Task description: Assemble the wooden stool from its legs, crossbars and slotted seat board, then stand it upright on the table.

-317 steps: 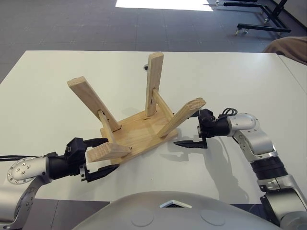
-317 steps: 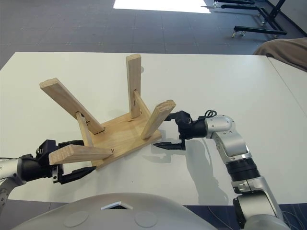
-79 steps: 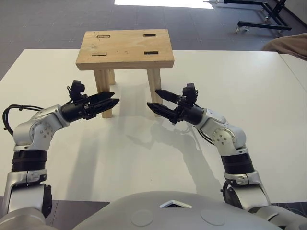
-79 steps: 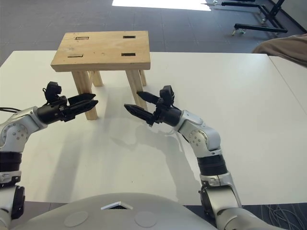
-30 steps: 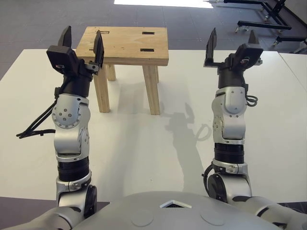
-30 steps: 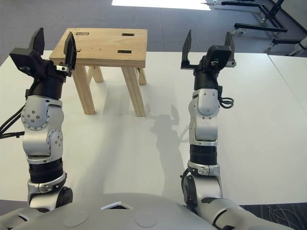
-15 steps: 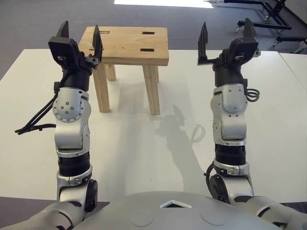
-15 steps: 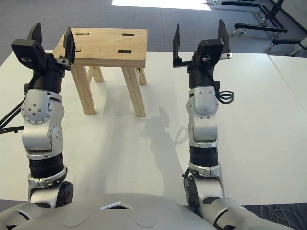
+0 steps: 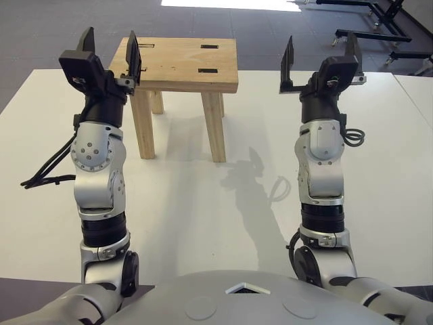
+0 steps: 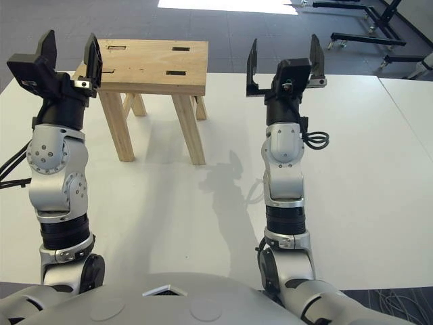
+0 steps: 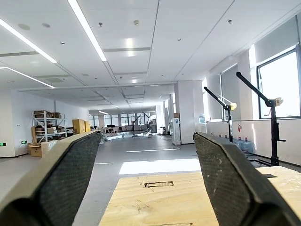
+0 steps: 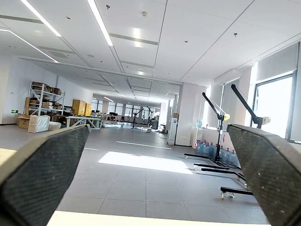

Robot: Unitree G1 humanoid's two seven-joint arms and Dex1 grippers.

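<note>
At the far side of the white table (image 9: 379, 169), the wooden stool (image 9: 177, 64) is standing upright on its four legs, its seat board (image 11: 188, 197) facing up and showing four small rectangular slots (image 9: 208, 70). Its two near legs (image 9: 215, 128) are resting flat on the tabletop, and the two far ones are showing between them, under the seat. Both arms are rising from the near edge with their forearms upright and their grippers pointing up and away. The left gripper (image 9: 109, 37) is hovering at the near left corner of the seat with its two black fingers (image 11: 61, 188) spread wide, and it is holding nothing; in the left wrist view the seat board is lying ahead, in the gap between them. In the head views the inner finger is overlapping the corner of the seat, and whether it is touching the wood cannot be told. The right gripper (image 9: 319, 40) is hanging over bare tabletop, well apart from the stool on its right side, with its fingers (image 12: 37, 174) parted even more widely and nothing between them; the right wrist view is looking out past them across the room's floor. Beside the left arm, its black cable (image 9: 44, 181) is hanging in a loose loop.
</note>
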